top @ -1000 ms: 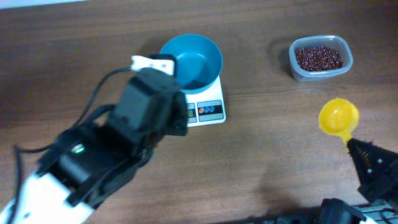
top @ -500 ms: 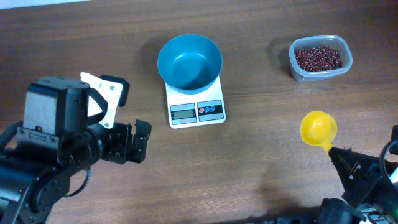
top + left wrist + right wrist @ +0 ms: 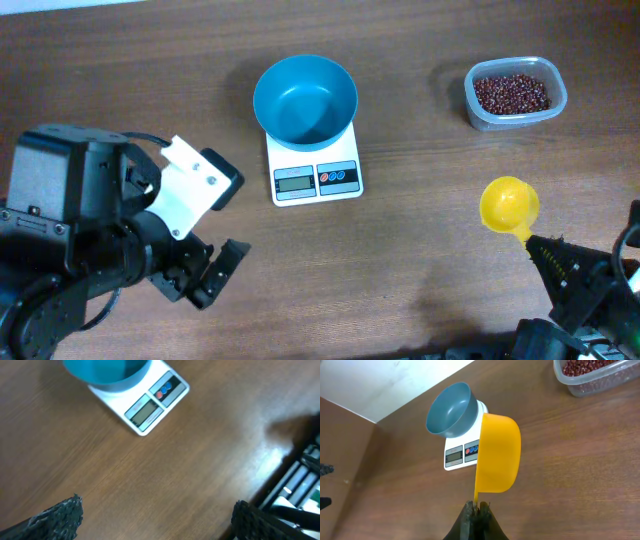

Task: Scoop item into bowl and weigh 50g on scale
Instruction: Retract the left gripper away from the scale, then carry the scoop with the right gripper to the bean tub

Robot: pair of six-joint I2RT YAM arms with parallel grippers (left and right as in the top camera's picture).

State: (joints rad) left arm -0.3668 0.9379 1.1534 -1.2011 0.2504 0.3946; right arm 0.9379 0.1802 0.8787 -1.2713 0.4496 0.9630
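The teal-blue bowl (image 3: 305, 100) stands empty on the white scale (image 3: 316, 181) at the table's middle back. The dark red-brown beans (image 3: 512, 92) lie in a clear tub (image 3: 556, 103) at the back right. My right gripper (image 3: 540, 246) is shut on the thin handle of a yellow scoop (image 3: 510, 205), which hangs empty over the table, apart from the tub. The right wrist view shows the scoop (image 3: 497, 452) on its side above the shut gripper (image 3: 477, 507), with the bowl (image 3: 449, 409) beyond. My left gripper (image 3: 205, 280) stands open over bare wood, left and in front of the scale (image 3: 150, 407).
The left arm's black and white body (image 3: 90, 230) fills the front left of the table. Dark equipment (image 3: 300, 480) lies along the table's front edge, near the right arm's base (image 3: 590, 300).
My left arm has pulled back from the bowl to the front left, and its gripper has opened wide. The right gripper has carried the scoop slightly left and nearer the front.
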